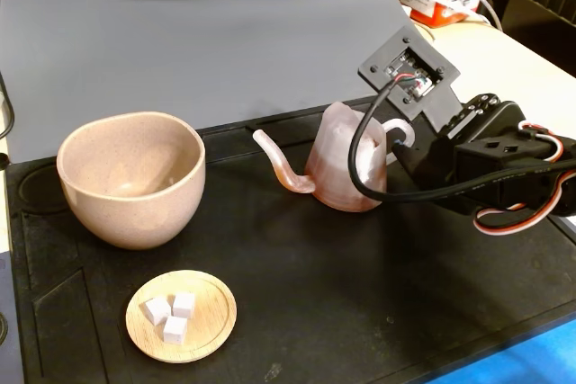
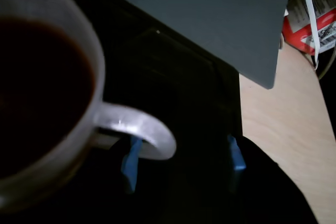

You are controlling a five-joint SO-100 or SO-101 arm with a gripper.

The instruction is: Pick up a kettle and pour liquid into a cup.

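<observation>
Gripper [image 2: 184, 163] open around the white loop handle [image 2: 149, 132], not yet closed.
The translucent pinkish plastic kettle [image 1: 346, 164] (full of dark liquid [image 2: 37, 87]) could tip if nudged.

Fixed view: high front angle, mid-range, looking down across the black mat [image 1: 297, 294] toward the grey backboard [image 1: 207, 33]. Wrist view: very close, looking down past the kettle [image 2: 47, 103] rim. Both share the kettle [image 1: 346, 164], mat and backboard.
</observation>
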